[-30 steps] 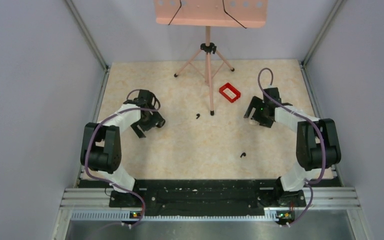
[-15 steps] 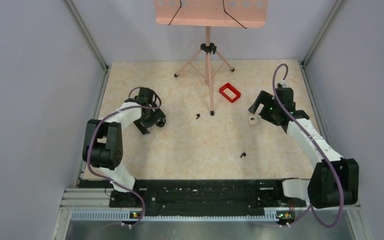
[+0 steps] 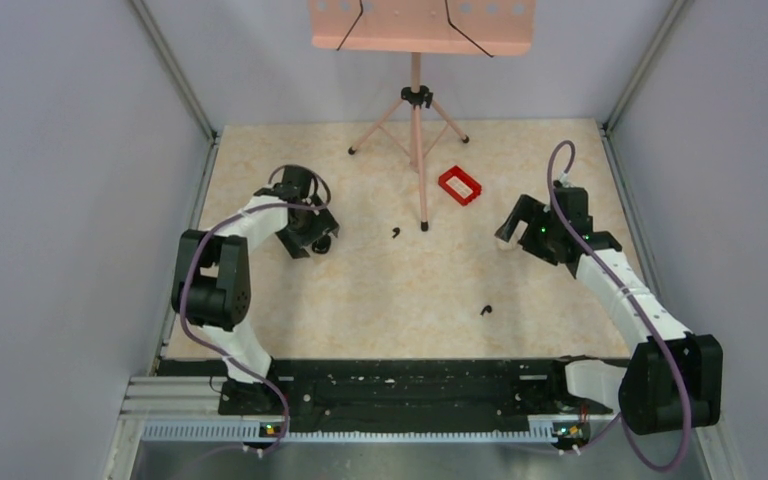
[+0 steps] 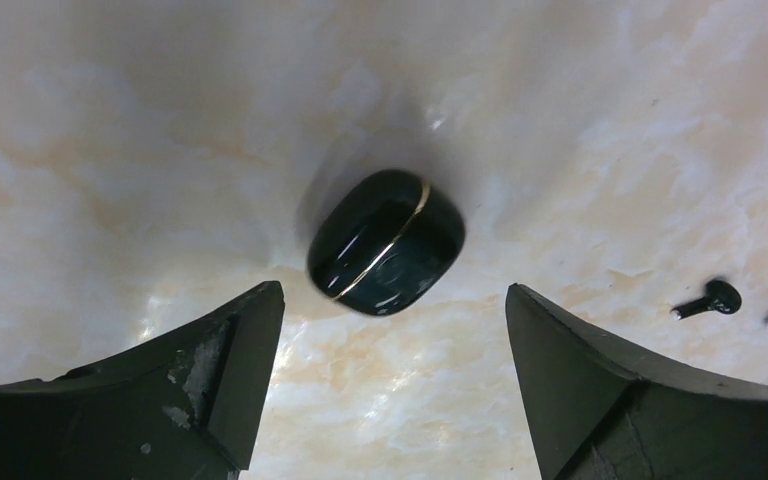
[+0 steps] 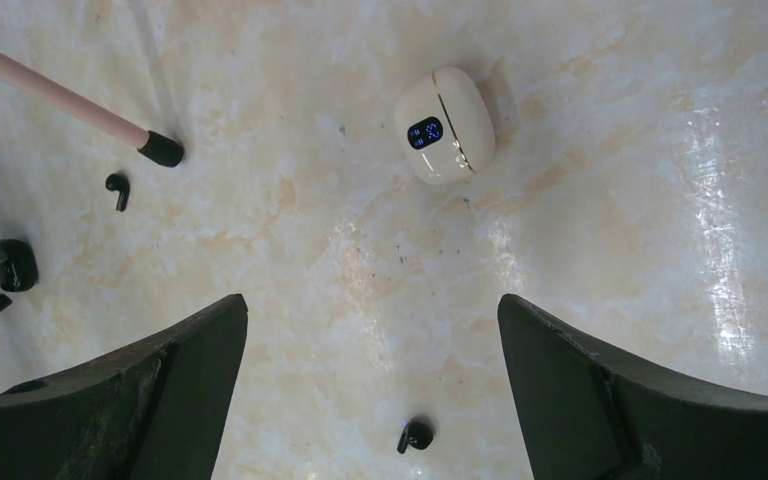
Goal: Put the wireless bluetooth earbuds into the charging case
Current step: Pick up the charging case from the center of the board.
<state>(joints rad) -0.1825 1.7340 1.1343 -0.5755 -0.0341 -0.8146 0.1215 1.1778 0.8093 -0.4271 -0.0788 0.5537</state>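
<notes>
Both arms have shifted in the top view: the left gripper (image 3: 312, 238) sits slightly farther out and the right gripper (image 3: 508, 232) has risen. The far earbud (image 3: 395, 233) and near earbud (image 3: 486, 310) lie well apart between them. In the left wrist view the jaws gape wide, and the closed charging case (image 4: 387, 242) lies untouched on the table (image 4: 580, 120) ahead of them. In the right wrist view the jaws are spread, empty, above a cream case (image 5: 447, 125).

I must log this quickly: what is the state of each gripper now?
Left gripper: open, holding nothing; the charging case lies ahead of it, not touched.
Right gripper: open, holding nothing.
</notes>
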